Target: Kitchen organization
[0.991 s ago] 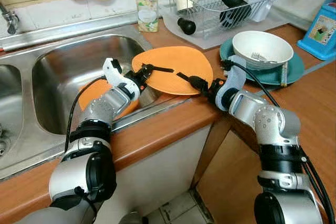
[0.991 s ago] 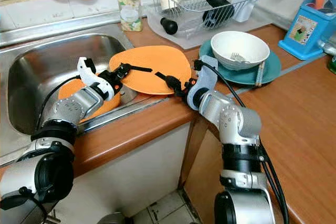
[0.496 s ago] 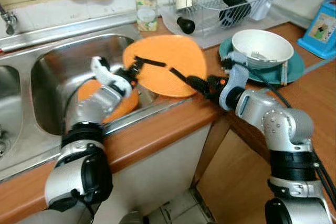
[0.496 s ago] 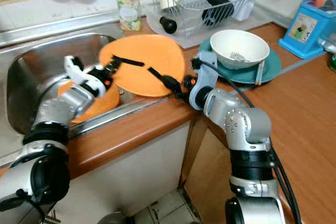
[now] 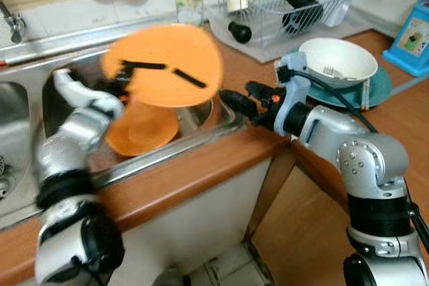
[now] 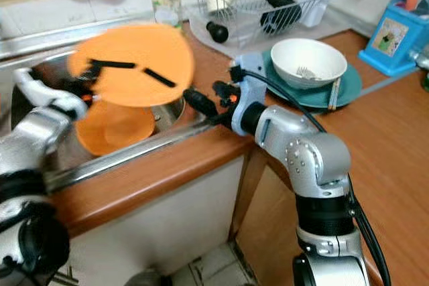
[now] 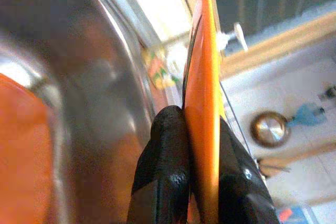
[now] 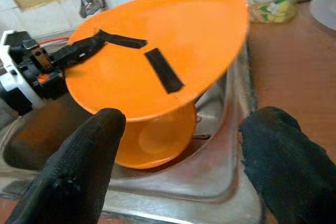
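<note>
Over the sink (image 5: 27,165), left gripper (image 5: 124,75) pinched the plate (image 5: 164,65) rim, light and stiff-looking; right gripper (image 5: 234,102) stood released.

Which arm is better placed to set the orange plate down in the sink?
Left. The left gripper is clamped on the orange plate above the sink; the right gripper hangs open beside it, holding nothing.

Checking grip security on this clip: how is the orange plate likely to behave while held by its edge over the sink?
The orange plate looks stiff: pinched at one rim by the left gripper, it keeps its flat shape. It is probably light plastic, since one thin edge grip carries it. It may pivot or slip, because the right gripper stands open and apart from it.
</note>
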